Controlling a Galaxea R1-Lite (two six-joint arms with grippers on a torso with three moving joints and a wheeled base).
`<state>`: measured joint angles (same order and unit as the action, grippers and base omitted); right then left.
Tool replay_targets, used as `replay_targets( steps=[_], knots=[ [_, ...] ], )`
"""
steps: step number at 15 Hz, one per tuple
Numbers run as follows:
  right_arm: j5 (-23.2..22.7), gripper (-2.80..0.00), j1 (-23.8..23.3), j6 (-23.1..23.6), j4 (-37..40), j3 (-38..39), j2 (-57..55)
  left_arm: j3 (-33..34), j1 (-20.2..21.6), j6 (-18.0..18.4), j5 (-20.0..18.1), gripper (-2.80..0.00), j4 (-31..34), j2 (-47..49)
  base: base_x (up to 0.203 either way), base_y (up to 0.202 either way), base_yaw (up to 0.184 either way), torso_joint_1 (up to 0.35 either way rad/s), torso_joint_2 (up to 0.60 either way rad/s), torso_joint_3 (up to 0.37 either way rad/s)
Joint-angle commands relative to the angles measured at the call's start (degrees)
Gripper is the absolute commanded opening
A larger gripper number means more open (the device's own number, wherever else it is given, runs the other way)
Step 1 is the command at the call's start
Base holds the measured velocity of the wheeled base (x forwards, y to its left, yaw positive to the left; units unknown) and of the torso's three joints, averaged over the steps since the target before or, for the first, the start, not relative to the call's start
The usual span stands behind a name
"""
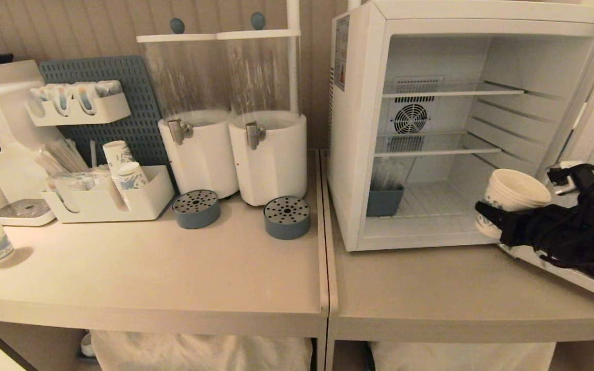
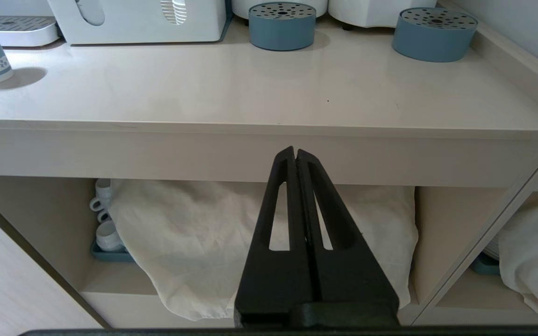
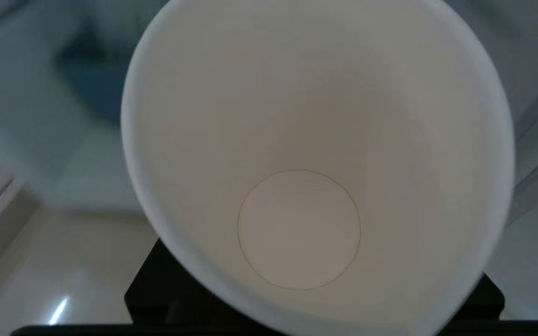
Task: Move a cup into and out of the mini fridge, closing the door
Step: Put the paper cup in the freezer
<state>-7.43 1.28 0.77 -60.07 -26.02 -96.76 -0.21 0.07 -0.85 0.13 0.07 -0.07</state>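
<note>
Right gripper (image 1: 490, 219) grips small white paper cup (image 1: 513, 198), tilted, at open white box-shaped mini fridge (image 1: 359, 154) mouth; level cup, clear wire shelf (image 1: 436, 147), lower gently onto floor; left gripper (image 2: 295, 156) clenched empty below counter edge.

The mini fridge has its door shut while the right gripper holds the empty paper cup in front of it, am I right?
Not quite: the mini fridge stands open, as the head view shows its wire shelves and rear fan uncovered. The rest holds: the right gripper holds the paper cup in front of it, and the right wrist view shows the cup empty.
</note>
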Motion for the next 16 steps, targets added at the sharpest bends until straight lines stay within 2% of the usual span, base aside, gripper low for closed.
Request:
replay_targets(
  steps=[1,4,7,9,13,16],
  knots=[
    [3.8,-2.80,2.1,0.0,-11.3,1.9,-5.5,0.0,0.1,0.0,0.0,-2.80,0.0,0.0,0.000,0.000,0.000,0.000,0.00,0.000],
    [7.3,-2.80,3.9,0.1,-14.8,1.5,-7.8,0.0,0.0,-0.1,0.0,-2.80,0.0,0.0,0.000,0.000,0.000,0.000,0.00,0.000],
    [11.4,-2.80,6.0,0.8,-22.6,0.0,-19.1,0.0,0.1,-0.1,0.0,-2.80,-0.1,0.0,0.000,0.000,0.000,0.000,0.00,0.000],
    [12.6,-2.80,6.6,1.0,-24.7,-3.6,-25.1,0.0,0.0,-0.1,0.0,-2.80,-0.1,0.0,0.000,0.000,0.000,0.000,0.00,0.000],
    [14.9,-2.80,6.4,2.4,-23.9,-12.4,-33.0,0.0,0.0,-0.1,0.0,-2.80,-0.1,0.0,0.000,0.000,0.000,0.000,0.00,0.000],
    [14.9,-2.80,5.3,2.6,-17.0,-19.0,-34.4,0.0,0.0,-0.1,0.0,-2.80,-0.1,0.0,0.000,0.000,0.000,0.000,0.00,0.000]
  ],
)
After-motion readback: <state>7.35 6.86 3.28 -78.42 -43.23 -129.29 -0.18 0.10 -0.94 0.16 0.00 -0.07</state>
